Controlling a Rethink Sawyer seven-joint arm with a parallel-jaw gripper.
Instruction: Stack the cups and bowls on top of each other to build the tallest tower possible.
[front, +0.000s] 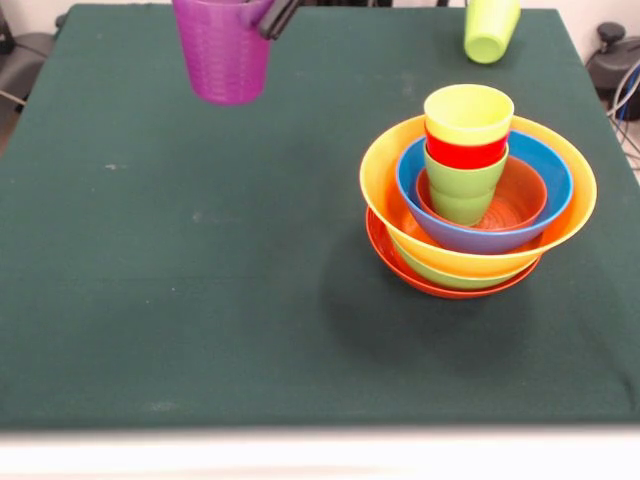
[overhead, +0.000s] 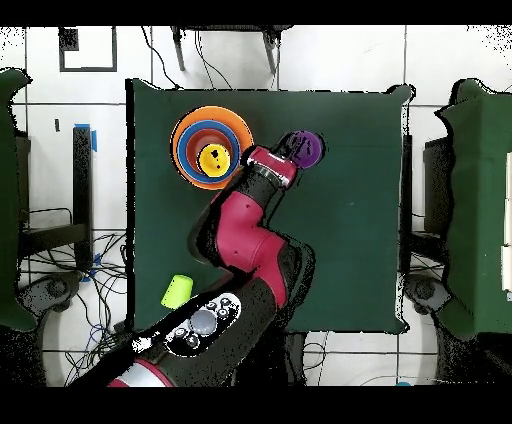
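While lifted above table, end effector (front: 272, 18) grips purple cup (front: 224, 52) rim — tower (front: 478, 195) apart.

No readable text or labels.

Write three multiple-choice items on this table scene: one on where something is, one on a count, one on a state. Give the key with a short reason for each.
1. Where is the purple cup?
A. Inside the blue bowl
B. Held in the air by the gripper, away from the tower
C. Lying on the table

2. How many cups are stacked in the tower?
A. One
B. Three
C. Five

3. In what state is the light green cup at the table's edge?
A. Lying apart from the tower
B. Nested in the stack
C. Held by the gripper

Key: B, the gripper grips its rim above the cloth; B, yellow, red and green cups nest together; A, it rests alone on the table.
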